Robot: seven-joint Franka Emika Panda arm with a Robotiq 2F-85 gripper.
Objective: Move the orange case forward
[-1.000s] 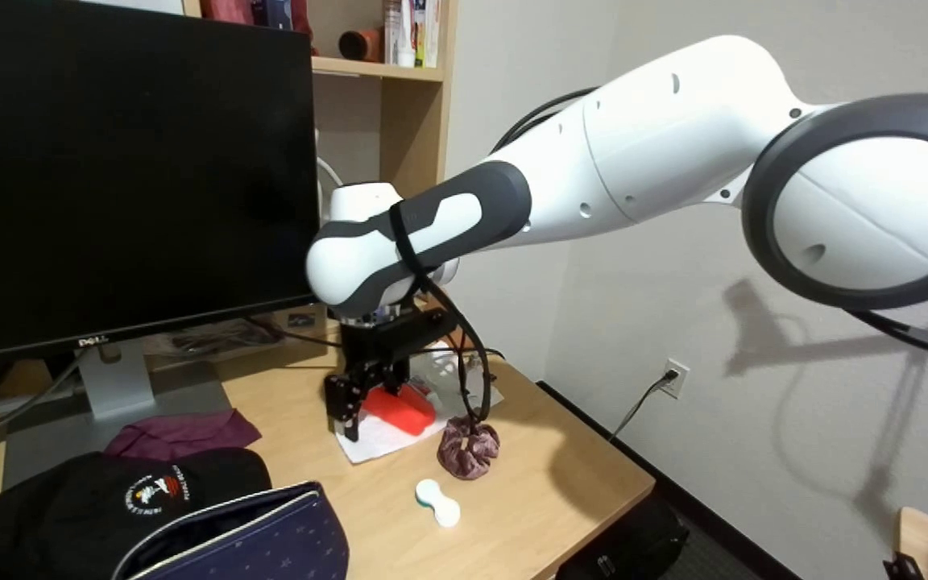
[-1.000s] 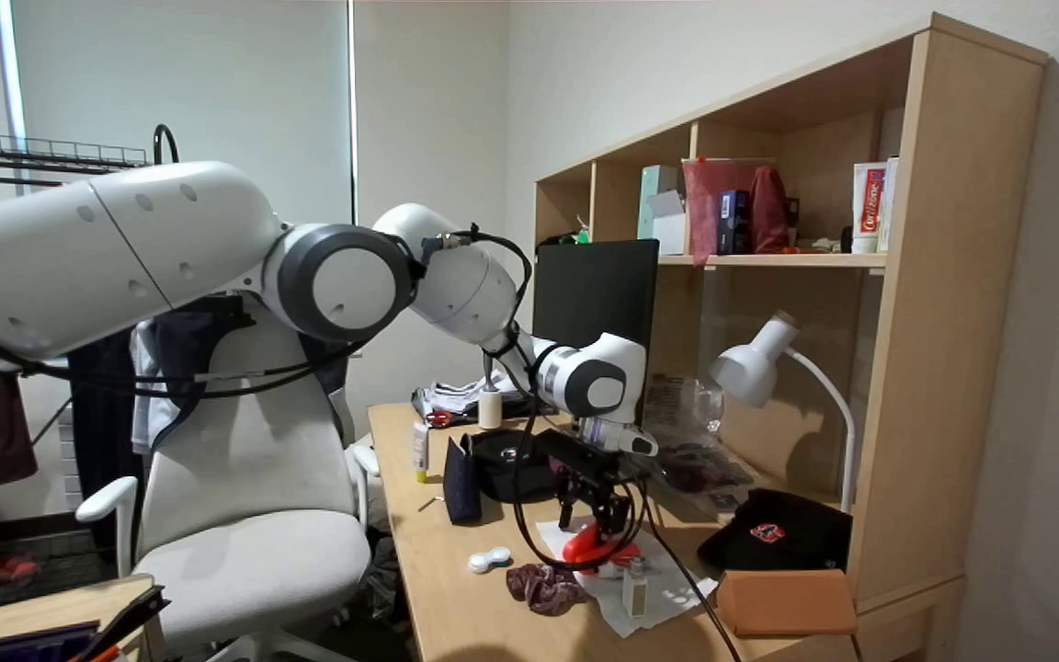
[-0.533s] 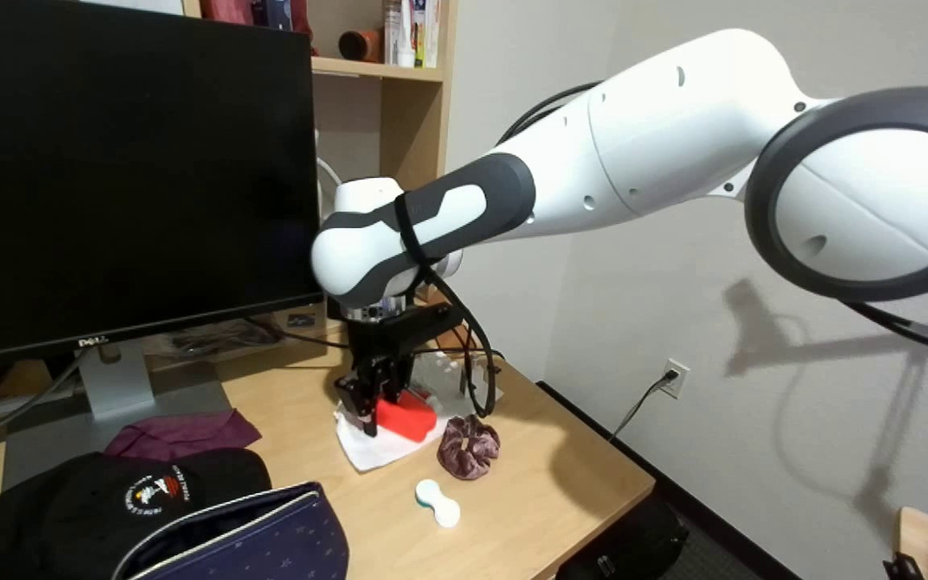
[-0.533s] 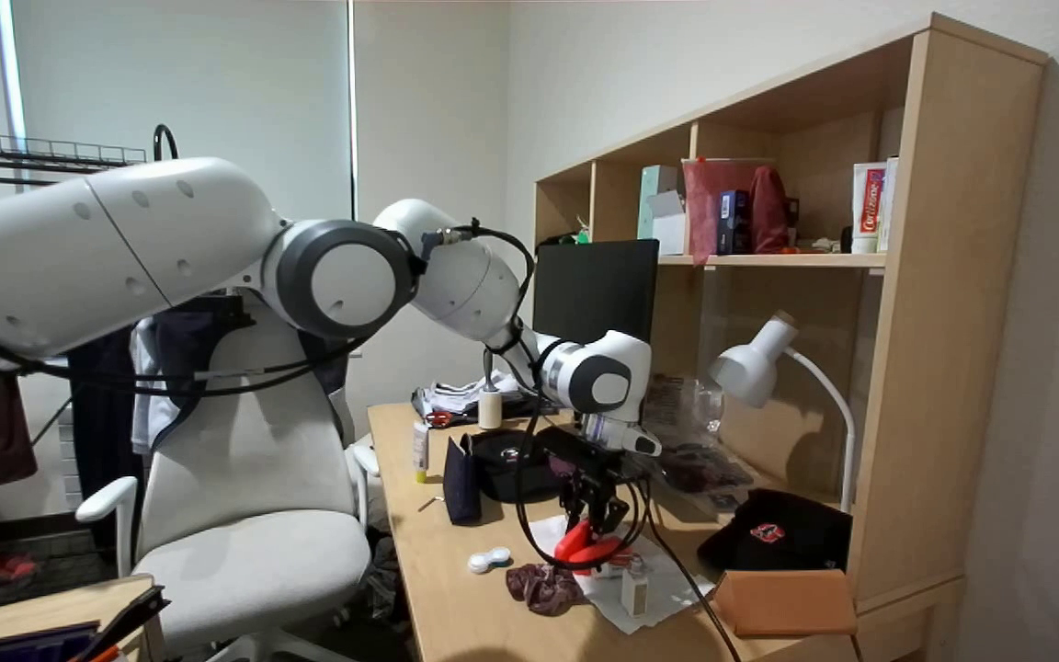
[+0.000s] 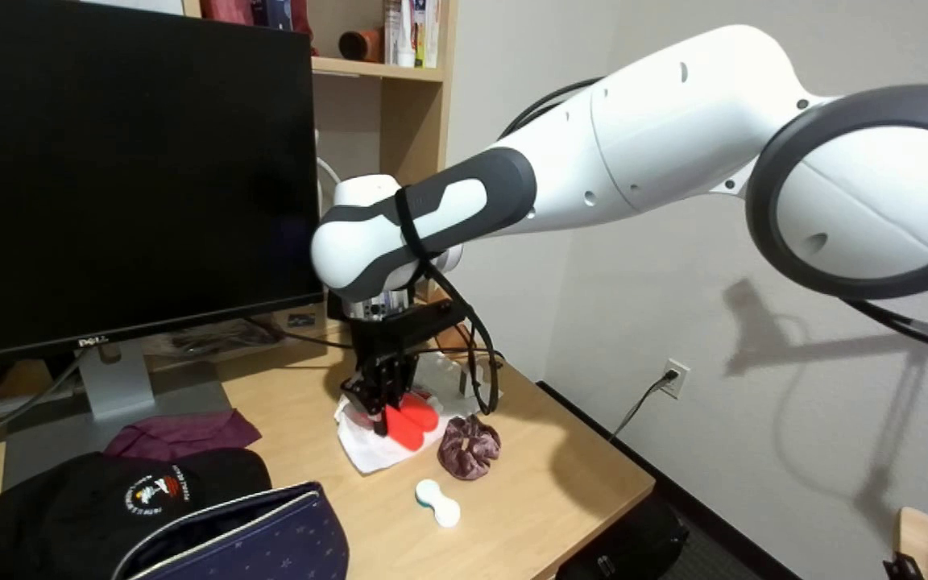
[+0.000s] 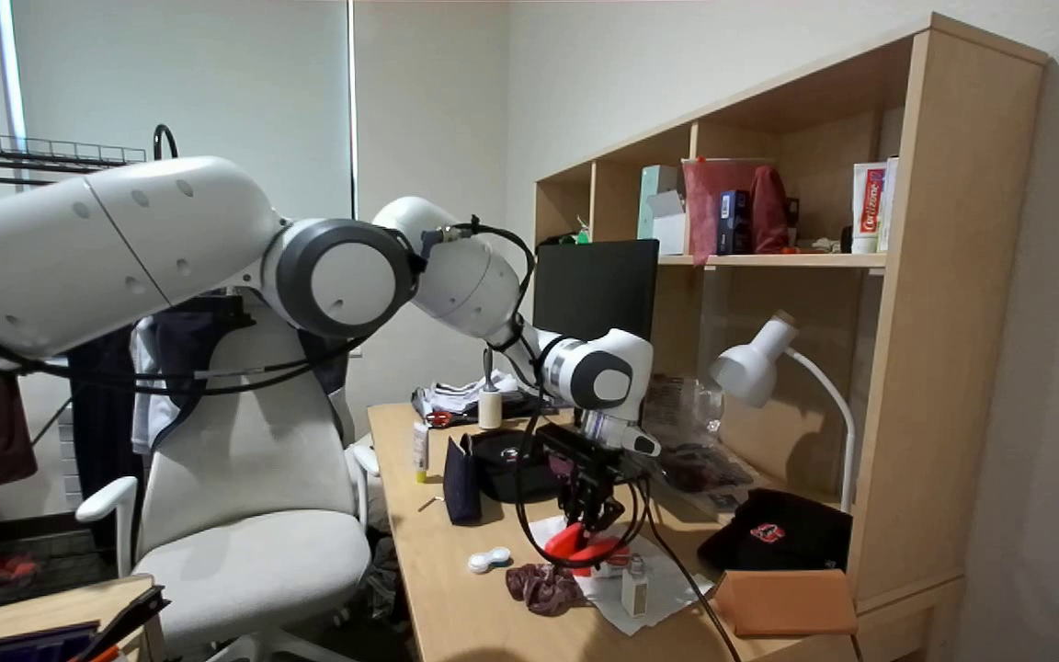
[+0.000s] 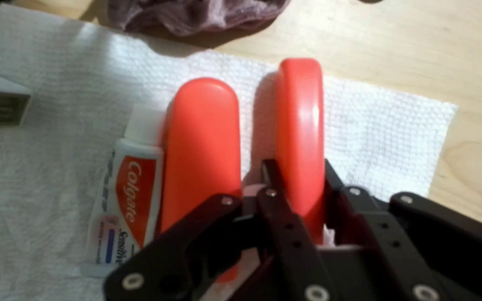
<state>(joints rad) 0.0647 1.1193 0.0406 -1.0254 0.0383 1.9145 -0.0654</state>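
Grips the orange case (image 7: 301, 117) edge-up in the pincer (image 7: 299, 171), over the white sheet (image 7: 375, 129). Runs lengthwise to twelve o'clock in the wrist view, just beside a similar red-orange piece (image 7: 204, 154) at nine.

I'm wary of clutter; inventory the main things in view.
Desk: 1, tan, centre
Monitor: 1, black, on the desk
Shelves: 1 unit, tan, behind the monitor
Lamp: 1, white, before the shelves
Chair: 1, grey, beside the desk
Pouch: 1, navy, on the desk
Cloth: 1, maroon, at the monitor's foot
Caps: 2, black, by pouch and by lamp
Boxy item: 1, brown, beside a cap
Towel: 1, white, on the desk
Container: 1, whitish, on the towel
Scrunchie: 1, purplish, by the towel
Lens case: 1, white, near the scrunchie
Orange case: 2 parts, red-orange, over the towel, one on edge, one flat
Toothpaste: 1, white-red, beside the flat part
Gripper: 1, black, gripping the part on edge
Arm: 1, white, above the desk
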